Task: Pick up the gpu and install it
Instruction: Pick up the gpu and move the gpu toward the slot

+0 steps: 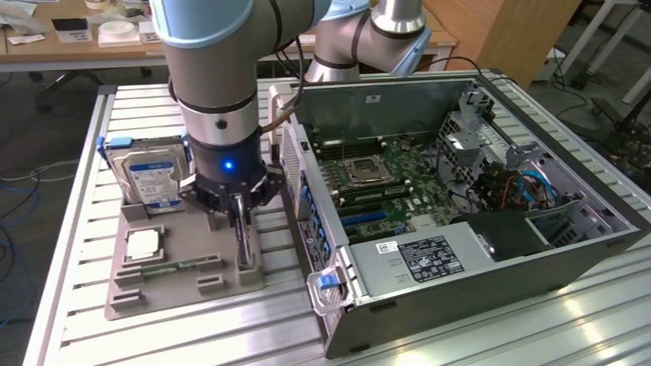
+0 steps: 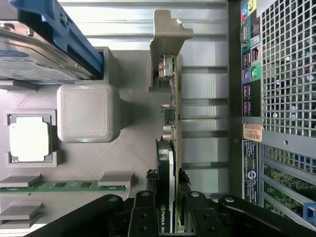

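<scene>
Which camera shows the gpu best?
The wrist view: the gpu stands on edge, its bracket, board and black cooler distinct, the gripper clamped on it. The exterior view gives the gpu as a thin dark sliver under the gripper.

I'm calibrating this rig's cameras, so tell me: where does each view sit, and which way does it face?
Exterior view: raised above the table, looking obliquely down on the gray tray and open computer case; the arm and gripper show, lowered onto the gpu.
Wrist view: on the wrist, looking down along the gripper at the gpu standing on edge in the tray; its black fingers clamp the card.
Shared: gpu, tray, hard drive, case.
</scene>
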Motion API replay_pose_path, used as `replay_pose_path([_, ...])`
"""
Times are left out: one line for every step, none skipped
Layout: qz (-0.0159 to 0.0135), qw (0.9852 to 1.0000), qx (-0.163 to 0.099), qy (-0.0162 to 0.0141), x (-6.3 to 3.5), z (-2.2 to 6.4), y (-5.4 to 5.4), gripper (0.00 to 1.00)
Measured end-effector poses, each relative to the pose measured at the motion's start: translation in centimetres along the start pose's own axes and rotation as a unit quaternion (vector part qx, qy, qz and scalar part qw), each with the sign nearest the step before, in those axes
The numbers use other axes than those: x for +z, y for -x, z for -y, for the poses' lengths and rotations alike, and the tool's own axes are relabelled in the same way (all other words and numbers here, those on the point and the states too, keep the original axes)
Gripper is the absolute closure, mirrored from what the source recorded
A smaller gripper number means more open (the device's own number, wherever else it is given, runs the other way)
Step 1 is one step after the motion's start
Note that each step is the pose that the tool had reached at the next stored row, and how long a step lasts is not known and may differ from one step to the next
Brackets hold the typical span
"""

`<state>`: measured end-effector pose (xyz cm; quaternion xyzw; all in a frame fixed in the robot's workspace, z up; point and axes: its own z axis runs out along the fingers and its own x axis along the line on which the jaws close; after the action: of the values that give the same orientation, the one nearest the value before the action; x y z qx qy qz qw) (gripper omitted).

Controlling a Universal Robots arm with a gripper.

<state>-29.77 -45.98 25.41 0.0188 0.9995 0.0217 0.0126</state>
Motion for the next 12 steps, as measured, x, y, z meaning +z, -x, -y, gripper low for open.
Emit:
replay_pose_path([0.0000, 1.0000, 0.000, 0.0000, -0.15, -0.01, 0.00, 0.73])
replay_pose_path([0.0000, 1.0000, 0.000, 0.0000, -0.22, -0.01, 0.01, 0.73])
replay_pose_path([0.0001, 1.0000, 0.000, 0.0001, -0.22, -0.01, 0.01, 0.73])
replay_pose_path([0.0001, 1.0000, 0.000, 0.0001, -0.22, -0.01, 0.01, 0.73])
replay_pose_path([0.0001, 1.0000, 0.000, 0.0001, -0.22, -0.01, 0.01, 0.73])
replay_pose_path([0.0001, 1.0000, 0.000, 0.0001, -0.22, -0.01, 0.01, 0.73])
replay_pose_path([0.0000, 1.0000, 0.000, 0.0000, -0.23, -0.01, 0.01, 0.73])
replay_pose_path([0.0000, 1.0000, 0.000, 0.0000, -0.23, -0.01, 0.01, 0.73])
replay_pose_path([0.0000, 1.0000, 0.000, 0.0000, -0.23, -0.01, 0.01, 0.73])
replay_pose_path([0.0000, 1.0000, 0.000, -0.0001, -0.26, -0.01, 0.01, 0.73])
replay_pose_path([-0.0002, 1.0000, 0.000, -0.0002, -0.34, -0.01, 0.00, 0.73])
replay_pose_path([-0.0001, 1.0000, 0.000, -0.0002, -0.42, -0.01, 0.01, 0.73])
